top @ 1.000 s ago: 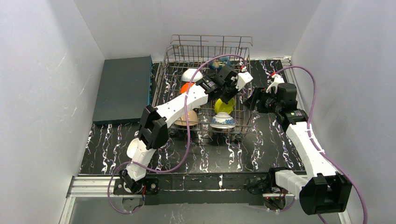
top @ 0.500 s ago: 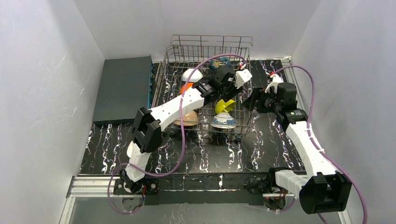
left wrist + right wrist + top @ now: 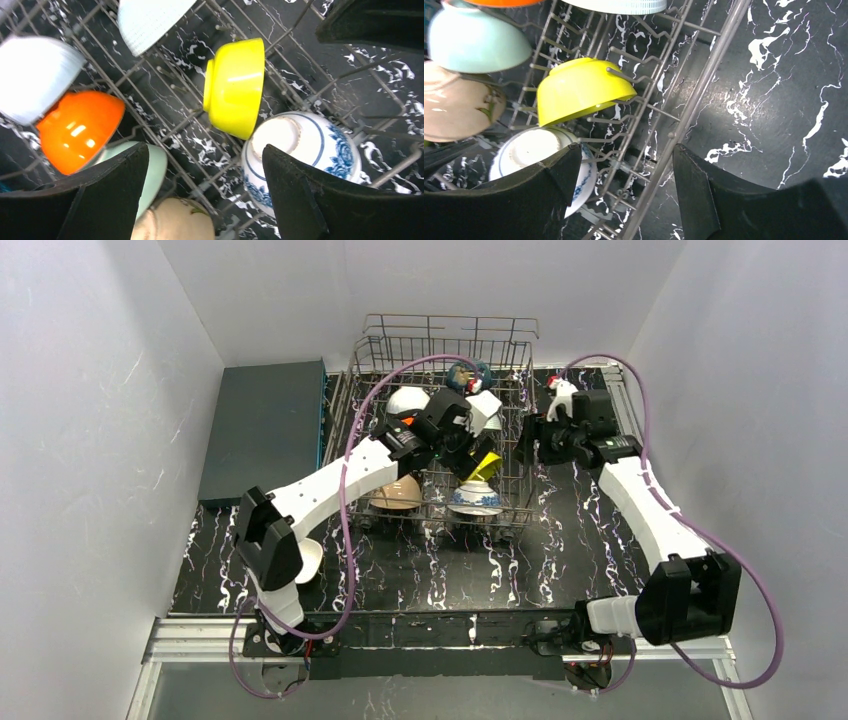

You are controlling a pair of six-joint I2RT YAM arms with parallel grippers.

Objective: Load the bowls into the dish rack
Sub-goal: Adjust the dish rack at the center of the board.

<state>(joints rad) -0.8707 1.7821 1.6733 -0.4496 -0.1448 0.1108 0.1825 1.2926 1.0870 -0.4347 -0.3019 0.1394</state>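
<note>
Well behind the left hand (image 3: pixel 205 150), back by that arm's elbow, a stray white bowl (image 3: pixel 310 562) sits on the counter (image 3: pixel 450 570), not yet loaded; I judge it the next to fetch. To go for it cleanly, the hand, spread wide and holding nothing, can swing back from above the dish rack (image 3: pixel 440 340), since its fingers are clear of the tines. Nearest beneath it lie a peach-tan bowl (image 3: pixel 175 225) and a blue-and-white bowl (image 3: pixel 300 150), the latter beside one finger. Just beyond the fingertips a yellow bowl (image 3: pixel 235 85) leans on its side among the tines. Off to one side are a mint bowl (image 3: pixel 152 170) and an orange bowl (image 3: pixel 80 130); farther out, two pale bowls (image 3: pixel 35 75). The right hand (image 3: pixel 626 150), likewise spread and empty, hovers over the rack's side rail.
</note>
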